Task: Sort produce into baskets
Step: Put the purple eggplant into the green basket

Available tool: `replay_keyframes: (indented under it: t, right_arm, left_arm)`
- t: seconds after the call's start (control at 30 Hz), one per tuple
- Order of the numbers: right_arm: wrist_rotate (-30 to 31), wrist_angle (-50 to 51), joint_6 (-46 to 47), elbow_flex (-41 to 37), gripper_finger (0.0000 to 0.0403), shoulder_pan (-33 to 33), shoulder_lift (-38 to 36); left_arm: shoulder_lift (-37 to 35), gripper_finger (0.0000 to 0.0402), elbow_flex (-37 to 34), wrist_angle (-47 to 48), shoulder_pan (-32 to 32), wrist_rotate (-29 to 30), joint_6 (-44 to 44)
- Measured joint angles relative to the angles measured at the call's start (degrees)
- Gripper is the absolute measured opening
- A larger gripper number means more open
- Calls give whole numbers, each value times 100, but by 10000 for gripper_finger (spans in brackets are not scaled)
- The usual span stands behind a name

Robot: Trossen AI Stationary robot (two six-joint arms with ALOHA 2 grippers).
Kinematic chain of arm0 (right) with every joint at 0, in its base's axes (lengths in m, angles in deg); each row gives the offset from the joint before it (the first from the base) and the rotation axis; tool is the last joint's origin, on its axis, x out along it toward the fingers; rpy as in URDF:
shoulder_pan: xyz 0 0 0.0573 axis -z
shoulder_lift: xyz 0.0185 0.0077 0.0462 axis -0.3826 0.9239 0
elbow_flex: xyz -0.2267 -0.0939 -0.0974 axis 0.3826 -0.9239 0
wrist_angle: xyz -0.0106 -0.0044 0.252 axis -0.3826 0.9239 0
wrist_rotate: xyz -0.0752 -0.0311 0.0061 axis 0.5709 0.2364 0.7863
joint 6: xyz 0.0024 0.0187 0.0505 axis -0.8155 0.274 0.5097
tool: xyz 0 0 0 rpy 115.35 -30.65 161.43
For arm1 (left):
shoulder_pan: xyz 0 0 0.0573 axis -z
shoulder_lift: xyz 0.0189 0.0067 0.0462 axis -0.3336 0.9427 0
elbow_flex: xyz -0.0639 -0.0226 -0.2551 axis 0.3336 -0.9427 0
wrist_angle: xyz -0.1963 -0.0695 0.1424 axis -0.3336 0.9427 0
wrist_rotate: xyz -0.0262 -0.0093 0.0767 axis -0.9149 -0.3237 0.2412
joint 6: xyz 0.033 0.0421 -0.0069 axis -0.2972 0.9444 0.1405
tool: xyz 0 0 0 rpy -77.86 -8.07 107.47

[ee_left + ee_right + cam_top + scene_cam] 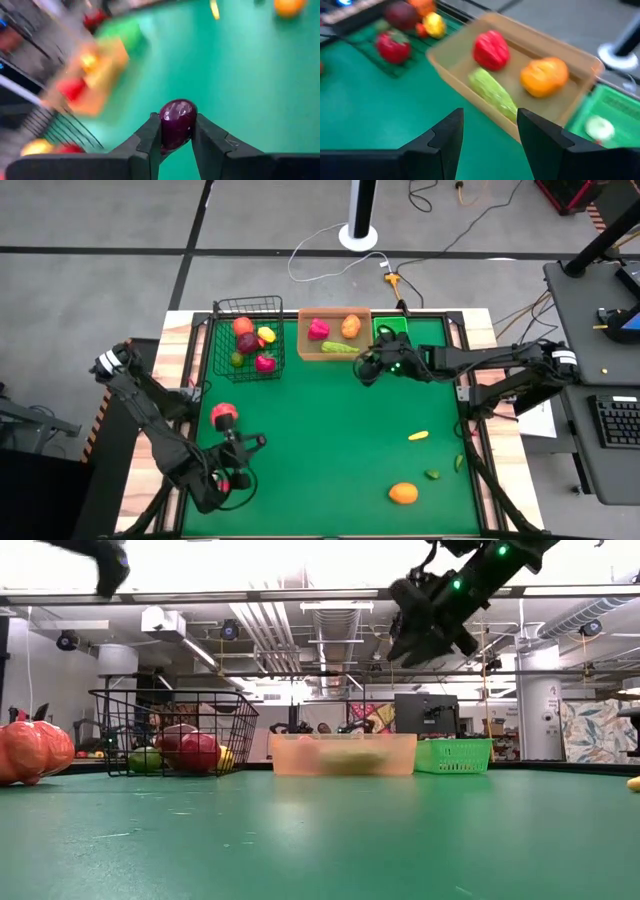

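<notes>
My left gripper (250,444) hangs high over the table's near left part, shut on a dark purple round piece (176,122). In the low view it shows at the top left (105,565). My right gripper (368,368) stands open in the air beside the tan tray (305,345), with nothing between its fingers (487,140). The tray holds a red pepper (491,49), a green cucumber (492,92) and an orange piece (544,75). The black wire basket (215,340) holds several red, purple, yellow and green pieces. The green bin (395,328) stands right of the tray. My left gripper pinches the purple piece by its two opposite sides (165,127) between its two fingers (150,137). The piece's rounded end sticks out past the fingertips. It is lifted clear, with the green table top far below it.
Loose on the green mat lie a red piece (224,415) by my left arm, a yellow chilli (418,435), an orange round piece (403,493) and two small green pieces (432,474) (459,462). The mat's middle is bare.
</notes>
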Motion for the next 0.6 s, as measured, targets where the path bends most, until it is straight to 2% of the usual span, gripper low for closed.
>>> replay_keyframes:
  t: [0.07, 0.17, 0.37, 0.5, 0.6]
  right_arm:
    - [-1, -294, -301, 0, 178, -163, 0]
    - [-6, -740, -699, 0, 178, -413, 0]
    - [-10, -1236, -1134, 0, 178, -650, 0]
    - [-16, -1244, -1311, 0, 178, -731, 0]
    - [-27, -1258, -1451, 0, 178, -834, 0]
  left_arm:
    - [-140, 72, 122, -160, -5, 361, 432]
    - [-405, 70, 222, -750, -53, 433, 1217]
    - [-768, 69, 159, -2613, -331, -982, 3126]
    - [-763, 69, -49, -3849, -488, -1361, 4539]
    - [-768, 69, -415, -4853, -739, -1711, 5258]
